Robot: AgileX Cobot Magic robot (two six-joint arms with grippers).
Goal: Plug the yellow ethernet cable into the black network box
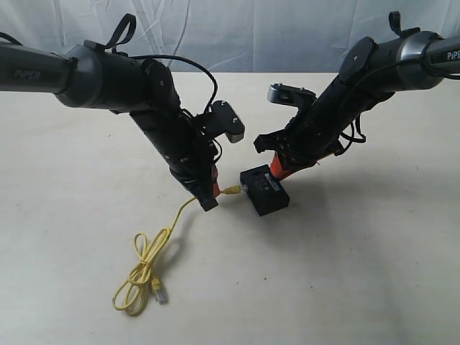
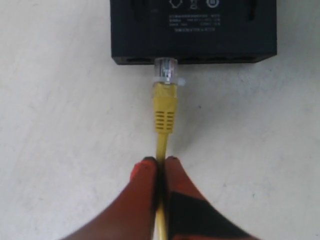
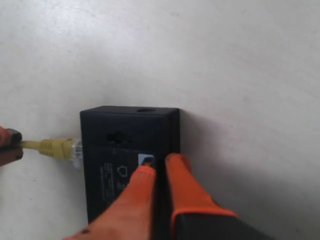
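The black network box (image 1: 267,198) lies flat on the pale table, label side up. My left gripper (image 2: 159,162) is shut on the yellow ethernet cable (image 2: 164,107), pinching the cord just behind the yellow boot. Its clear plug (image 2: 166,70) sits at a port in the box's (image 2: 200,45) side wall and looks partly in. My right gripper (image 3: 160,162) has its orange fingers nearly together. They rest on the top of the box (image 3: 125,130) near the edge away from the plug, with nothing between them. The cable (image 3: 55,147) meets the box's opposite side.
The rest of the cable trails back in a loose loop (image 1: 144,266) toward the table's near left, ending in a free plug (image 1: 159,291). Both black arms slope down over the table (image 1: 374,273) from the left and right. A white cloth backdrop hangs behind.
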